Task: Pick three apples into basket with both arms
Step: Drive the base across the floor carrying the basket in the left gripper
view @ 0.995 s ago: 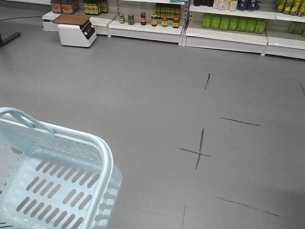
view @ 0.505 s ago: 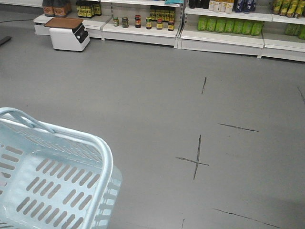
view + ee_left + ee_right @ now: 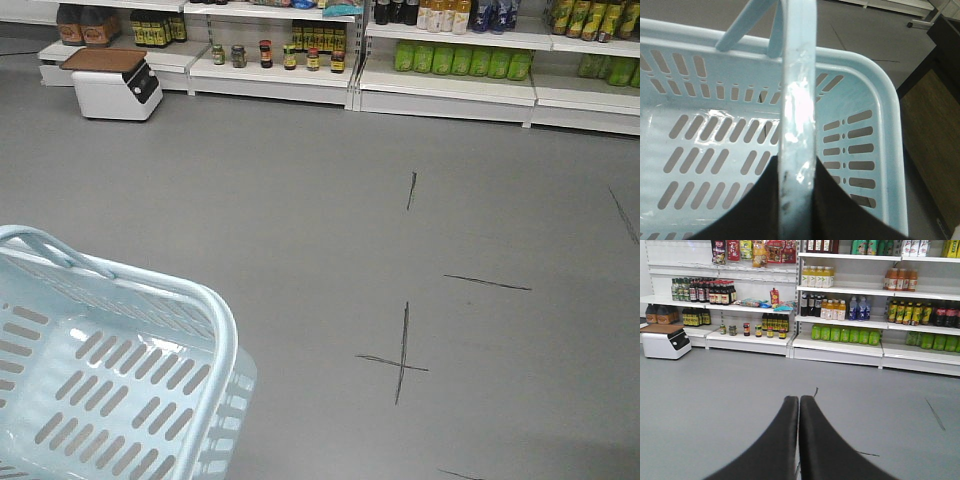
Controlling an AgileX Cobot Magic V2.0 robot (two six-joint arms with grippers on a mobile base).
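Transit, by my reading; hold the load level, no swing. Left gripper (image 3: pixel 797 169) clenched on the hoop handle (image 3: pixel 799 100) of the basket (image 3: pixel 215 330), which hangs low at left over the floor (image 3: pixel 300 220); right gripper (image 3: pixel 799 405) pinched closed, holding nothing; basket interior bare where visible, with no apples in any view.

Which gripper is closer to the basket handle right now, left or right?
Left. The left gripper has its jaws closed around the basket handle; the right gripper is shut, facing the shelves, with the handle nowhere in its view.
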